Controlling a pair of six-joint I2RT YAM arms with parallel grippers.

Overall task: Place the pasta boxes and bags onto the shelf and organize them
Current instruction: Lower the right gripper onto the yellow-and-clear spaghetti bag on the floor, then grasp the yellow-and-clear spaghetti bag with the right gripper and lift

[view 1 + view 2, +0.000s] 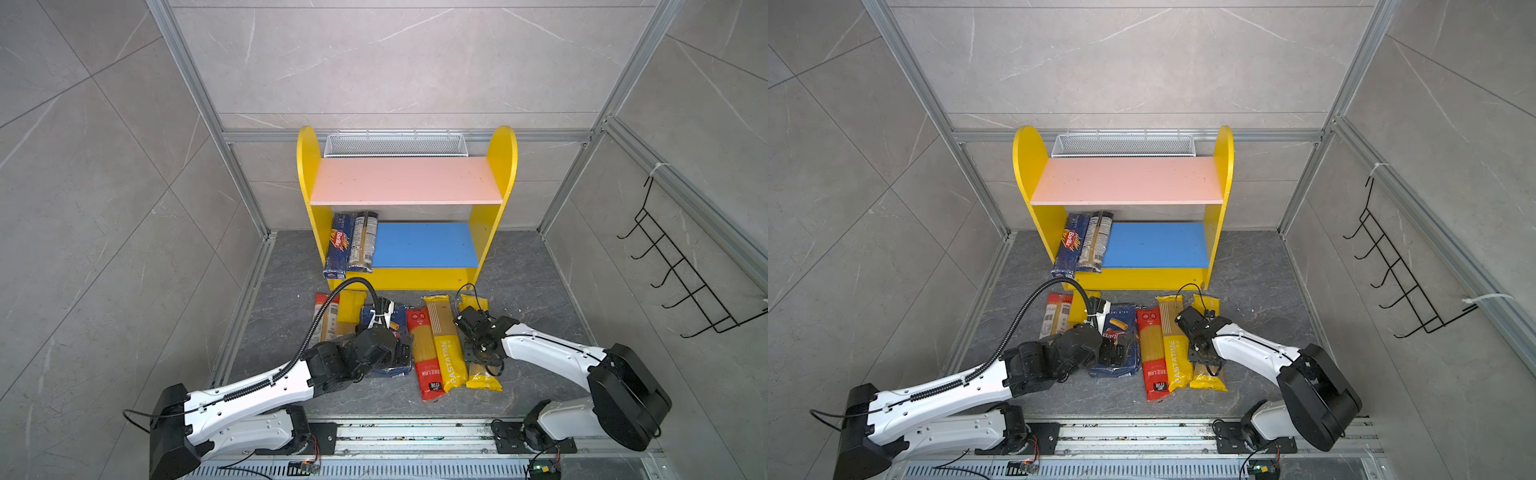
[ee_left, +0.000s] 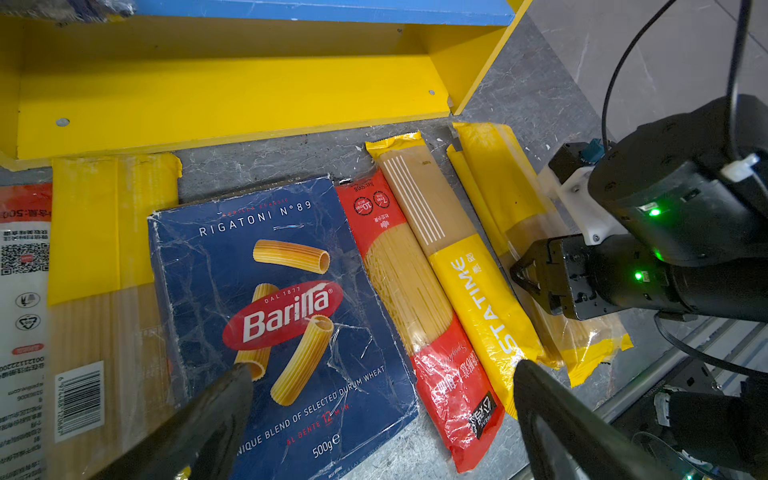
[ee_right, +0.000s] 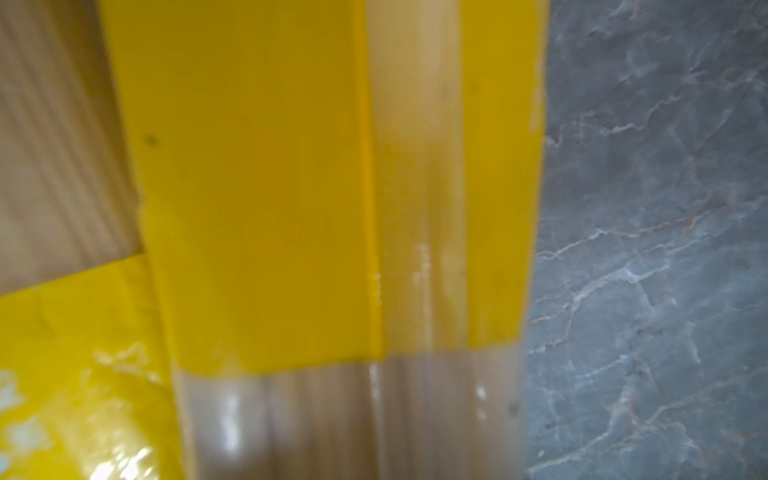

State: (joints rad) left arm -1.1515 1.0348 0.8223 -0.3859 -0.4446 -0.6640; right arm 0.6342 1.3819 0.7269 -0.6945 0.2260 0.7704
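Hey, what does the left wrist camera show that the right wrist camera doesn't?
Only the left wrist view: the Barilla rigatoni pack, the red-ended spaghetti bag, the yellow base of the shelf and the right gripper. Only the right wrist view: nothing new, just a blurred close-up. Both: the yellow-ended bag under that gripper and the grey floor.

A small two-tier shelf (image 1: 405, 180) with yellow rounded sides, a pink upper board and a blue lower board stands upright at the back. At the left end of its lower board lie a long dark-blue Barilla spaghetti box (image 1: 338, 245) and a dark-ended spaghetti bag (image 1: 362, 243), side by side and overhanging the front edge. In front, flat in a row on the grey worktop (image 1: 519, 270), lie six more:
- a red-and-white bag (image 1: 331, 320)
- a yellow-topped bag (image 1: 352, 307)
- a wide dark-blue rigatoni pack (image 2: 282, 316)
- a red-ended bag (image 1: 424, 353)
- a yellow PASTATIME bag (image 1: 446, 345)
- another yellow-ended bag (image 1: 484, 380)
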